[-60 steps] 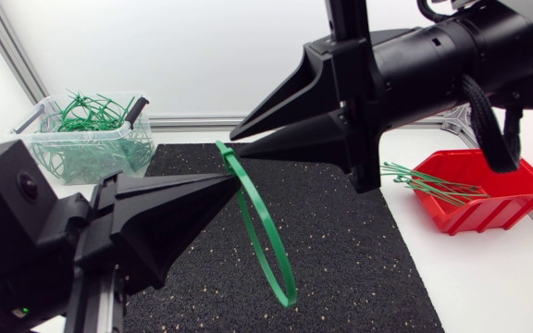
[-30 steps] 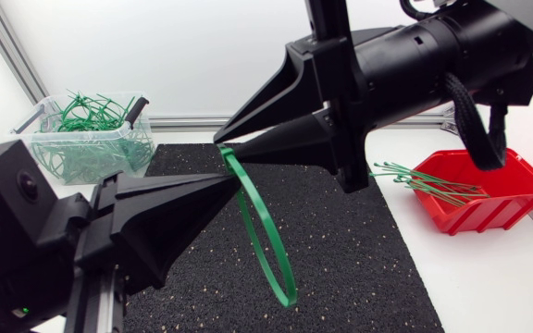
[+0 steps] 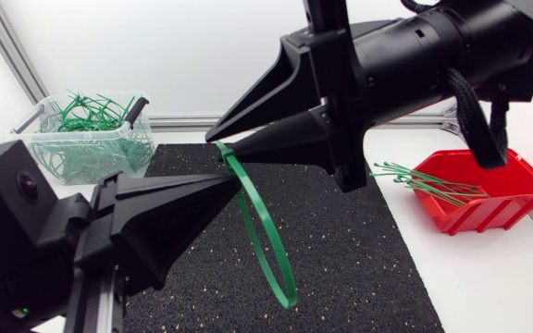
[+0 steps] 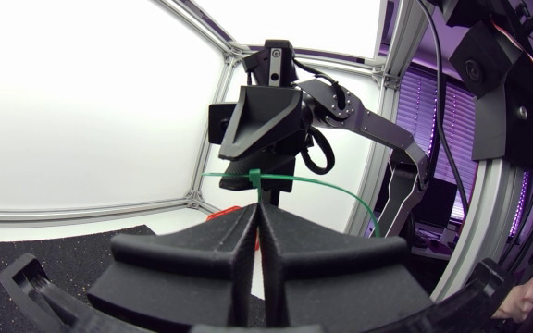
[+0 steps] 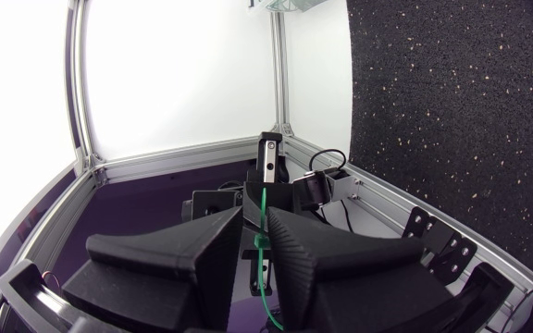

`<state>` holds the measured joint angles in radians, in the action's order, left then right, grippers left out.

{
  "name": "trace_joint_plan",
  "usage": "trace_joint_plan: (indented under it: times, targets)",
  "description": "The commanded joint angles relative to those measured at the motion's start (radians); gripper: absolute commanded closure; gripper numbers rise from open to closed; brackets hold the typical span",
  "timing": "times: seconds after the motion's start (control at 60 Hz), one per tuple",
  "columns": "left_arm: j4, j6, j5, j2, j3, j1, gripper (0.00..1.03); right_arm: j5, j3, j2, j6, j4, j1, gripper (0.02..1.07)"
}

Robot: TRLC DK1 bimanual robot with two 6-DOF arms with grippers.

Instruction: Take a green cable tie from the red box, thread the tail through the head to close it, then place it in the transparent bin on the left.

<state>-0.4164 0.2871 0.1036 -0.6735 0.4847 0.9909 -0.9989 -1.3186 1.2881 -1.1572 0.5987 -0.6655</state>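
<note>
Looking down from the head camera, nearest me is my left gripper (image 3: 237, 183), its two fingers pressed together and clamped on the green cable tie (image 3: 266, 236). The tie is curved into a loop that hangs from those fingertips, in the air above the black speckled mat (image 3: 359, 250). The top of the loop, where the tie's small head sits, reaches my right gripper (image 3: 222, 132), which comes in from the upper right. Its fingers stand apart. In the right wrist view the strap runs through the gap between them, and I cannot tell if it touches either one. Farther back on the right, the red box (image 3: 502, 199) sits on the white table with spare green ties (image 3: 424, 180) sticking out over its rim. Farthest off on the left is the transparent bin (image 3: 91, 153), holding a tangle of looped ties (image 3: 86, 113).
</note>
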Motion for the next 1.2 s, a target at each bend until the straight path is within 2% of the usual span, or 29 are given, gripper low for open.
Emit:
trace_joint_plan:
  times: [0.0,0.1,0.2,0.333,0.667,0.983,1.183]
  targets:
    - [-0.005,0.000,0.008,0.008,0.002,0.011,1.00,-0.006,-0.013,0.007,0.013,0.000,-0.009,0.81]
    - [-0.001,0.004,0.008,0.006,0.009,0.012,1.00,-0.006,-0.004,-0.001,0.014,0.000,-0.011,0.82]
    - [0.001,0.014,0.010,0.005,0.012,0.014,1.00,0.005,0.004,-0.012,0.017,0.000,-0.008,0.97]
    - [-0.001,0.021,0.011,-0.003,0.011,0.014,1.00,0.014,0.018,-0.024,0.019,0.000,-0.008,1.01]
    - [0.007,0.034,0.030,-0.017,0.014,0.014,1.00,0.014,0.071,-0.056,0.042,-0.002,0.021,1.01]
    - [0.080,0.238,0.090,0.038,0.074,0.015,1.00,0.019,0.108,0.034,-0.004,-0.007,0.076,1.01]
    - [0.080,0.245,0.091,0.054,0.075,0.006,1.00,0.028,0.134,0.079,-0.002,-0.007,0.096,1.01]
